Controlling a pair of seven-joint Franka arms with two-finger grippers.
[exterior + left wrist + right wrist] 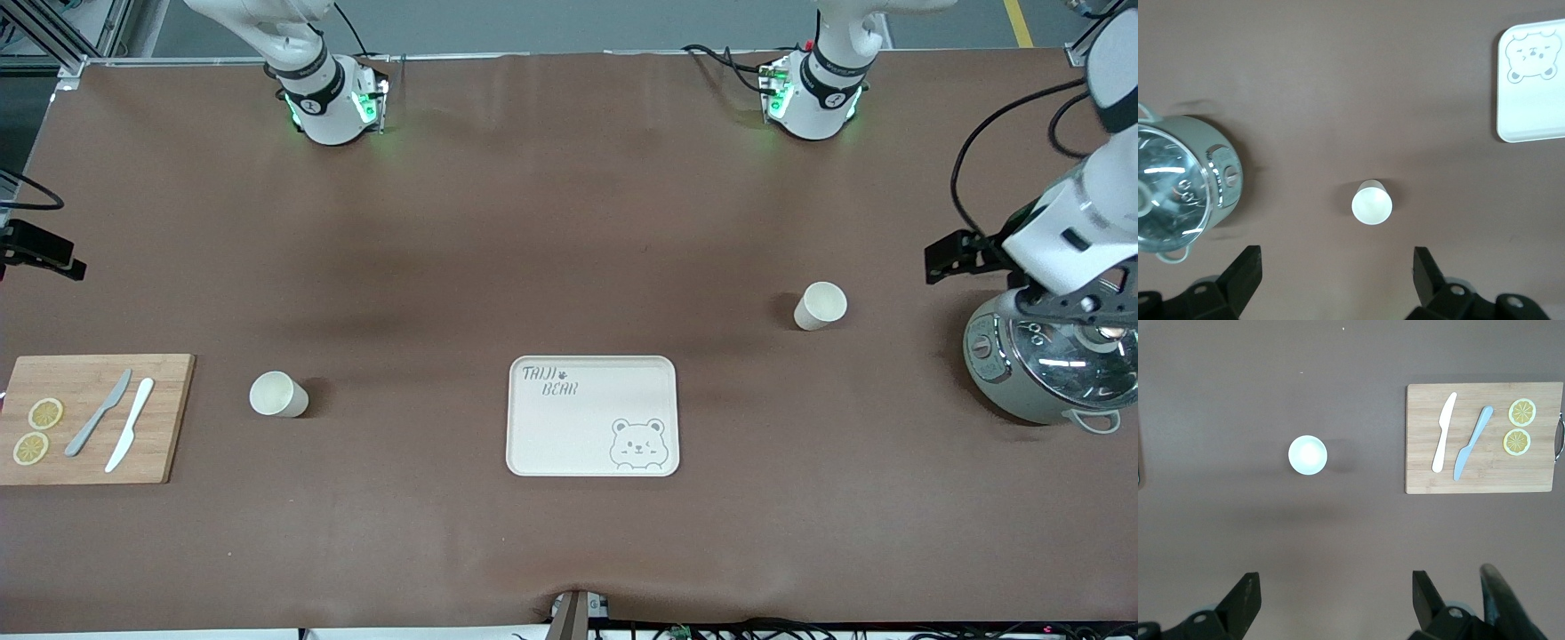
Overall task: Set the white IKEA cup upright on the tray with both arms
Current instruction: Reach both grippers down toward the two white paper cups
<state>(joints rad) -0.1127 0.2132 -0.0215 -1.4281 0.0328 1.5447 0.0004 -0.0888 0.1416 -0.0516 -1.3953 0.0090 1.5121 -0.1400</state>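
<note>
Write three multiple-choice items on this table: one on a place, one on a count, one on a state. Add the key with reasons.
1. Where do the two knives lie?
A. on the tray
B. on the cutting board
C. in the cooker

2. How many white cups stand on the table?
A. one
B. two
C. three

3. What does the tray hold?
A. nothing
B. a cup
C. lemon slices

Key: 1 B, both knives rest on the board beside the lemon slices. 2 B, one cup toward the right arm's end, another cup toward the left arm's end. 3 A, only its print shows.

"TAIJI BEAR" on the tray (590, 462)
</note>
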